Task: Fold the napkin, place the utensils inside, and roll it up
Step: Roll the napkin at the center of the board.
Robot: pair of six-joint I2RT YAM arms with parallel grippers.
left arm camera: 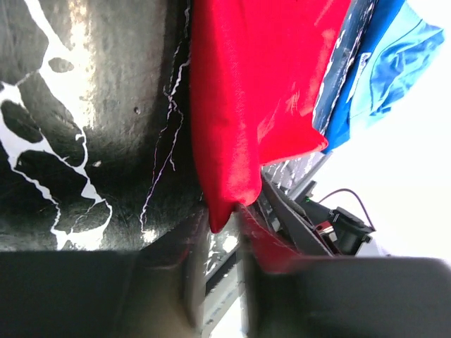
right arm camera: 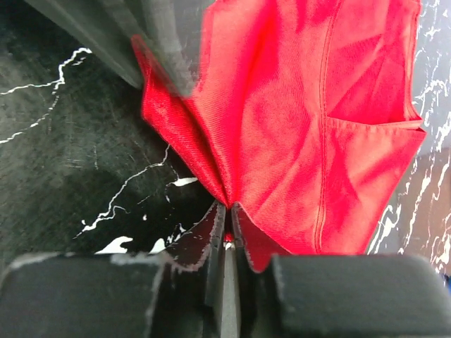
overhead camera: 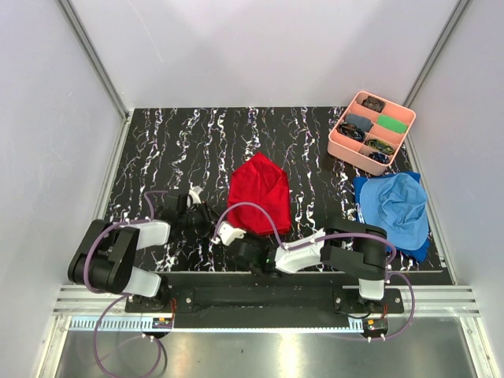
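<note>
The red napkin (overhead camera: 258, 191) lies bunched and partly folded in the middle of the black marbled table (overhead camera: 173, 150). My right gripper (right arm camera: 227, 207) is shut on the napkin's (right arm camera: 296, 113) near edge, and the cloth fans out from the pinch. It sits at the napkin's near corner in the top view (overhead camera: 239, 235). My left gripper (left arm camera: 224, 220) stands slightly open, with a pointed corner of the napkin (left arm camera: 246, 98) hanging loose at its fingertips. In the top view this gripper (overhead camera: 214, 216) is just left of the cloth. The utensils are out of view.
A blue cloth (overhead camera: 394, 209) lies at the right side of the table. A pink divided tray (overhead camera: 340, 144) with small dark items stands at the back right. Both arms crowd the near edge in front of the napkin.
</note>
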